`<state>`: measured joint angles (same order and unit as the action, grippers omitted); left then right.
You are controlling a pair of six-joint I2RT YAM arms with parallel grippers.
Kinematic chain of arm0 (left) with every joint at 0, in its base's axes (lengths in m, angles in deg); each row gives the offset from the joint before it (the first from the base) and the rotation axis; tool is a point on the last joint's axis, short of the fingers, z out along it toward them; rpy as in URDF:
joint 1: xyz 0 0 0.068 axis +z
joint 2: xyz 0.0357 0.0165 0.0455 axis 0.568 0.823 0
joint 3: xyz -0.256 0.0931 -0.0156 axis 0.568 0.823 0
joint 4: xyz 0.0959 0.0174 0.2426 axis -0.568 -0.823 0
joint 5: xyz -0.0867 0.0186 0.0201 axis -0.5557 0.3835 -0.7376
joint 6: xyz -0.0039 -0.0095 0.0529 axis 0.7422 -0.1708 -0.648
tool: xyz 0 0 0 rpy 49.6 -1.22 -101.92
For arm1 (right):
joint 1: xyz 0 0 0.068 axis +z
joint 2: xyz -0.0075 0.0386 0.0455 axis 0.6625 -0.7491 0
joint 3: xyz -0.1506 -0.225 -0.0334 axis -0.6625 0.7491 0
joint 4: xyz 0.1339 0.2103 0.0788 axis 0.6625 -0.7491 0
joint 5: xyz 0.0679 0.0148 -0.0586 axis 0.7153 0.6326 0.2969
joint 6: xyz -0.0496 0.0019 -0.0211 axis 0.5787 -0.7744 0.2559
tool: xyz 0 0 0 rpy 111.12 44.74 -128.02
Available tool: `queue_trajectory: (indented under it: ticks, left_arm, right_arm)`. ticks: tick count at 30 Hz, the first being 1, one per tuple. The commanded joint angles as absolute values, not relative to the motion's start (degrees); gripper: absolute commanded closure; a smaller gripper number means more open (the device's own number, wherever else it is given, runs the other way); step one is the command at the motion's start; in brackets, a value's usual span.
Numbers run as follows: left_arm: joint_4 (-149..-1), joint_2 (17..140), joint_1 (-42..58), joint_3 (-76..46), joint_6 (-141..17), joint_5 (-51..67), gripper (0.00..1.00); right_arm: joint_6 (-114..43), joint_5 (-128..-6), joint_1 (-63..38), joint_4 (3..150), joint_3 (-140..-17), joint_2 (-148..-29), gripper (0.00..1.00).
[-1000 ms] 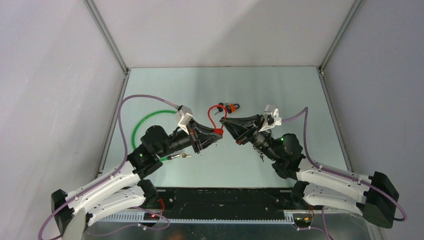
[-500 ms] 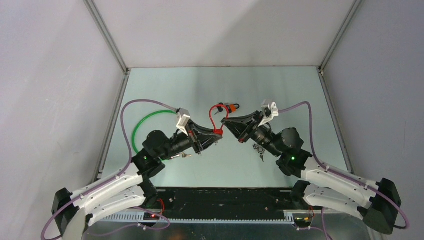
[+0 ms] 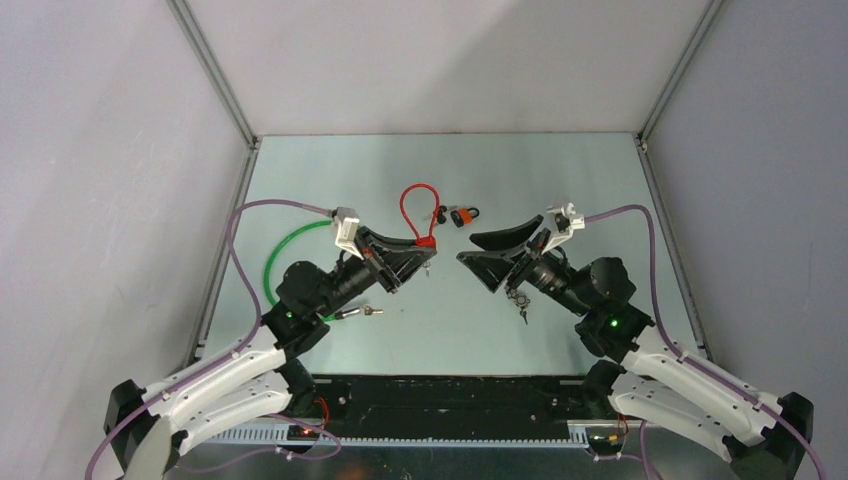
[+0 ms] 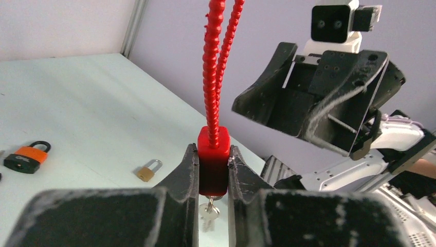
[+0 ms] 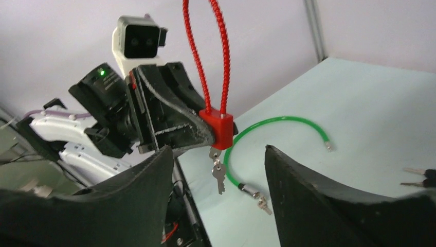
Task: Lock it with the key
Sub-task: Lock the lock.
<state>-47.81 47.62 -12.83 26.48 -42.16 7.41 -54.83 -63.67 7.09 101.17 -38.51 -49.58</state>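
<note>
Standing stiffly upright over the table's (image 3: 560, 170) middle, the lock's cable (image 4: 213, 62) looks light and springy; its small red body (image 4: 213, 154) is the firm place to hold. Beneath hangs the key (image 5: 219, 177), thin, loose, probably slippery, best pinched at its bow. Clamping the body is the left gripper (image 4: 213, 172); the right gripper (image 3: 466, 251) gapes wide, empty, nearby.

The cable lock (image 3: 428, 240) sits between the left gripper's (image 3: 424, 252) fingers above mid-worktop (image 3: 560, 170), with its loop standing up and a key (image 5: 219, 175) hanging beneath. The right gripper (image 3: 466, 250) is just to its right, apart. A padlock (image 3: 462, 214) lies behind them, a second cable (image 3: 290, 245) lies to the left, and possibly a key bunch (image 3: 519, 300) lies under the right arm.
</note>
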Motion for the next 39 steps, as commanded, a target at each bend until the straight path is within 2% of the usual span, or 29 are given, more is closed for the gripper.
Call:
queue_trajectory:
  ticks: [1,9,11,14,16,23,26,28,32,36,37,39]
  left_arm:
    - [-43.51,46.57,-12.50,22.91,-37.17,9.04,1.00]
    - [-43.38,45.21,-12.35,19.77,-30.22,4.76,1.00]
    - [-43.05,45.45,-12.34,18.93,-30.06,2.34,1.00]
    - [-42.06,46.07,-12.34,17.92,-29.98,-1.94,1.00]
    - [-40.99,46.51,-12.43,17.53,-29.94,-4.19,1.00]
    - [-37.04,47.98,-12.42,16.87,-29.58,-9.75,1.00]
    - [-35.93,48.32,-12.41,16.94,-29.38,-10.51,1.00]
    - [-35.42,48.26,-12.43,16.89,-29.29,-10.83,1.00]
    - [-34.73,48.11,-12.39,17.09,-29.17,-11.02,1.00]
    - [-34.62,47.95,-12.37,17.39,-28.81,-9.71,1.00]
    - [-34.63,47.95,-12.39,17.51,-28.71,-8.97,1.00]
    - [-34.64,47.72,-12.34,17.76,-28.38,-7.62,1.00]
  right_arm:
    - [-54.13,-58.55,8.19,103.98,-38.73,-51.73,0.27]
    - [-57.37,-53.35,11.71,118.00,-38.62,-59.61,0.26]
    - [-58.75,-52.72,11.92,121.02,-38.63,-61.32,0.27]
    - [-60.05,-51.53,11.88,125.18,-38.60,-63.07,0.40]
    - [-61.00,-50.20,11.94,128.29,-38.61,-63.88,0.42]
    - [-65.44,-48.20,11.94,138.12,-38.62,-67.14,0.40]
    - [-66.98,-47.73,11.93,140.59,-38.67,-68.07,0.43]
    - [-67.52,-47.36,11.87,141.23,-38.62,-68.57,0.48]
    - [-68.28,-47.20,11.84,142.15,-38.63,-68.99,0.64]
    - [-68.27,-48.14,11.94,141.71,-38.68,-69.46,0.83]
    - [-67.84,-48.73,11.99,141.22,-38.68,-69.38,0.92]
    - [-66.34,-50.69,12.41,138.52,-38.95,-68.85,1.00]
